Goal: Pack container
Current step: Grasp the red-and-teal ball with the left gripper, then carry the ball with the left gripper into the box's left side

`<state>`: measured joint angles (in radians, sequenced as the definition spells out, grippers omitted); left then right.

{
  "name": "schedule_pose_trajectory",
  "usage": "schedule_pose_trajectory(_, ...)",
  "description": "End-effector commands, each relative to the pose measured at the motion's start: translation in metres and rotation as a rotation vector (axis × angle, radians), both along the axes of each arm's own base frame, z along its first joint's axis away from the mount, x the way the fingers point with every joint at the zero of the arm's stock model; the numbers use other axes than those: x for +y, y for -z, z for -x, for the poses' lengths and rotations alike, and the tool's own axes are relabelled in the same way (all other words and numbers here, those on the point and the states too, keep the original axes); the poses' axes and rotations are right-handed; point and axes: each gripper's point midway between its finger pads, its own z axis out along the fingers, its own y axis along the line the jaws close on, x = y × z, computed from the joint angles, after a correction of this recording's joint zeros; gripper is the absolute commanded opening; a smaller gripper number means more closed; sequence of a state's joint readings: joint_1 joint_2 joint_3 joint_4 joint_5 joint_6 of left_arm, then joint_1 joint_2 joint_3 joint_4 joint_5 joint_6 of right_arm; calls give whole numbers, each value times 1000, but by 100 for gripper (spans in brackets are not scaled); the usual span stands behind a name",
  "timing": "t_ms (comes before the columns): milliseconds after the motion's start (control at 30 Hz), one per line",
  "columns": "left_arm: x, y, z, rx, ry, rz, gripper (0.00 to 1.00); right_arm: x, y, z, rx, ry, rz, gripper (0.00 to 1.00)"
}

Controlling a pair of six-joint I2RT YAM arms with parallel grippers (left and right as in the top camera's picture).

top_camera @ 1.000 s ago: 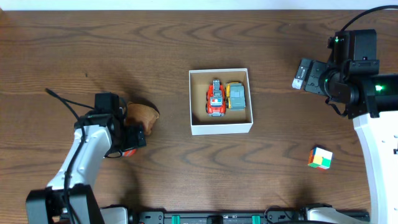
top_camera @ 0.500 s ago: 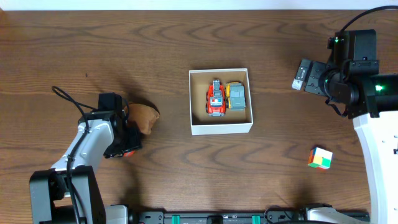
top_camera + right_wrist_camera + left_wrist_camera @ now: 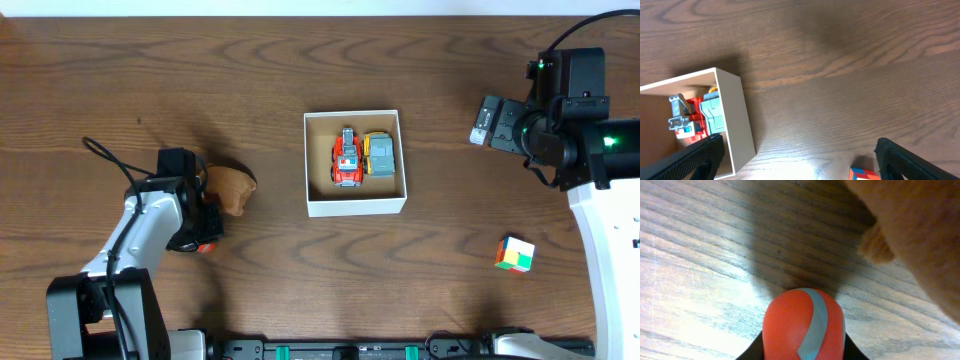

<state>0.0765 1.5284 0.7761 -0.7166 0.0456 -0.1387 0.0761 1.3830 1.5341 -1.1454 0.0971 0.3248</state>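
Left wrist view, left hand [image 3: 803, 354] seemingly gripping orange-and-blue toy [image 3: 803, 325], right hand [image 3: 800, 161] spread wide

Left wrist view: red-and-blue toy [image 3: 802, 325] cut by bottom edge; brown plush [image 3: 920, 235] cut top and right. Overhead: toy mostly hidden under left gripper [image 3: 200, 234]. Right wrist view: container [image 3: 735, 115], colour cube [image 3: 865, 175] cropped.

Bright even light; glare on table [image 3: 692, 325]; left wrist view soft, shadowed.

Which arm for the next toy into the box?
Left: the left pincer grips the red toy, ready for the box. The right pincer is open, empty, away from the cube.
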Motion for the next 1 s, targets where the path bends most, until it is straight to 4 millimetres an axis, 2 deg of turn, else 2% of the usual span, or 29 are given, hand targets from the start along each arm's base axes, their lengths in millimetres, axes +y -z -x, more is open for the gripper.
schedule_pose_trajectory(0,0,-21,-14,-48,-2,-4,12,-2,2,1,6,-8,6,99)
schedule_pose_trajectory(100,1,-49,-20,-81,-2,-6,10,-2,1,-1,-2,-11,8,99)
schedule_pose_trajectory(200,0,-89,-28,-144,-16,-9,9,-2,0,-2,-6,-16,12,99)
schedule_pose_trajectory(267,-8,-117,-37,-216,-3,21,6,-2,0,-2,-9,-16,11,99)
schedule_pose_trajectory(333,-29,-151,-52,-323,47,83,6,-2,0,-3,-12,-16,11,99)
schedule_pose_trajectory(467,-71,-205,-77,-491,186,122,6,-2,0,-3,-12,-17,11,99)
schedule_pose_trajectory(567,-114,-236,-97,-623,322,146,6,-2,0,-3,-12,-17,11,99)
schedule_pose_trajectory(633,-141,-250,-110,-704,414,140,6,-2,0,-3,-11,-16,11,99)
schedule_pose_trajectory(700,-161,-254,-123,-759,452,112,6,-2,0,-3,-10,-17,11,99)
schedule_pose_trajectory(767,-182,-248,-134,-780,486,114,6,-2,0,-2,-8,-17,11,99)
schedule_pose_trajectory(833,-204,-230,-146,-766,512,129,6,-2,0,-2,-7,-17,11,99)
schedule_pose_trajectory(967,-232,-185,-162,-700,554,132,6,-2,1,-1,-3,-17,11,99)
